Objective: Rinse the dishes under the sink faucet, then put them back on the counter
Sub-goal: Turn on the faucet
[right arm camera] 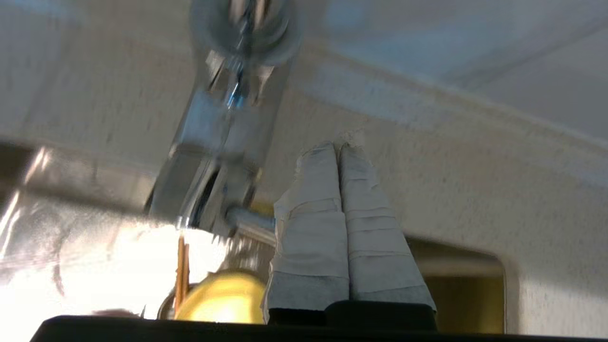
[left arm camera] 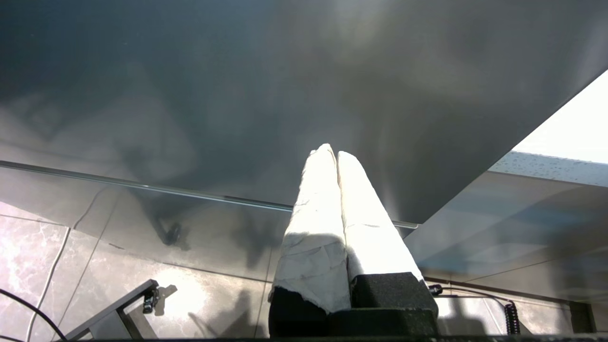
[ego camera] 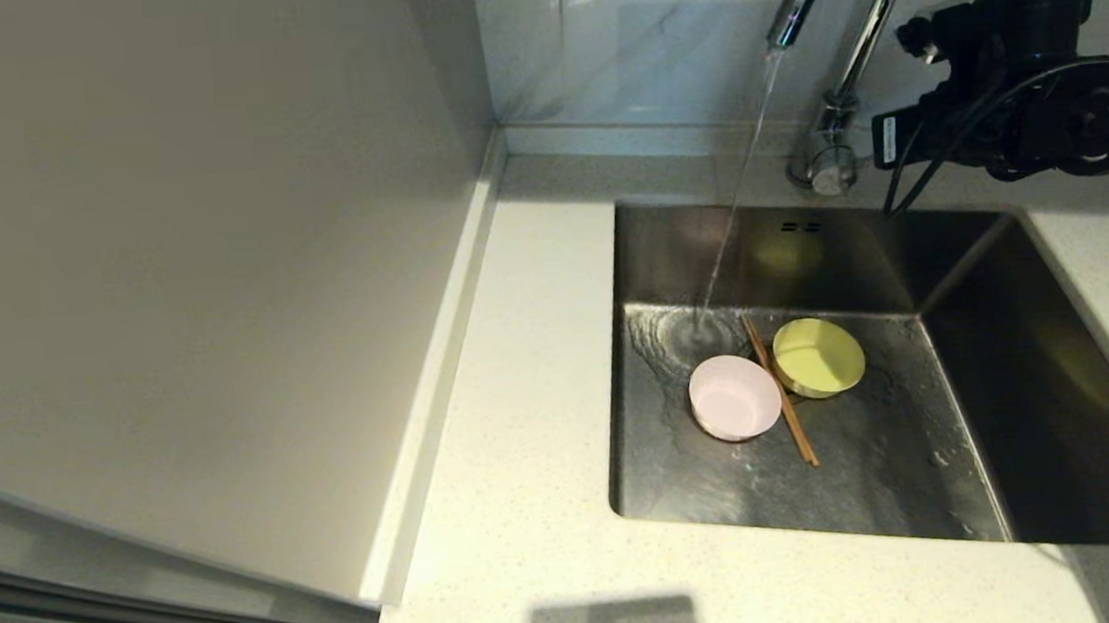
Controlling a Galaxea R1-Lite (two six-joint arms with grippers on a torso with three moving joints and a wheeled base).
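Note:
Water runs from the chrome faucet (ego camera: pixel 850 15) onto the floor of the steel sink (ego camera: pixel 980 355). On that floor lie the pale-pink dish (ego camera: pixel 735 396) and the pale-yellow bowl (ego camera: pixel 817 357), with the brown chopsticks (ego camera: pixel 780 390) between them. The stream lands just behind the pink dish. My right arm (ego camera: pixel 1027 89) reaches to the faucet's base. In the right wrist view my right gripper (right arm camera: pixel 338 147) is shut and empty, its fingers right beside the faucet's thin lever (right arm camera: pixel 249 222); the yellow bowl (right arm camera: pixel 223 294) shows below. My left gripper (left arm camera: pixel 332 153) is shut and empty, parked low before a dark cabinet front.
The speckled off-white counter (ego camera: pixel 523 405) runs left of and in front of the sink, bounded on the left by a low raised rim (ego camera: pixel 440 382) and a plain beige wall panel (ego camera: pixel 179 264). A tiled wall stands behind the faucet.

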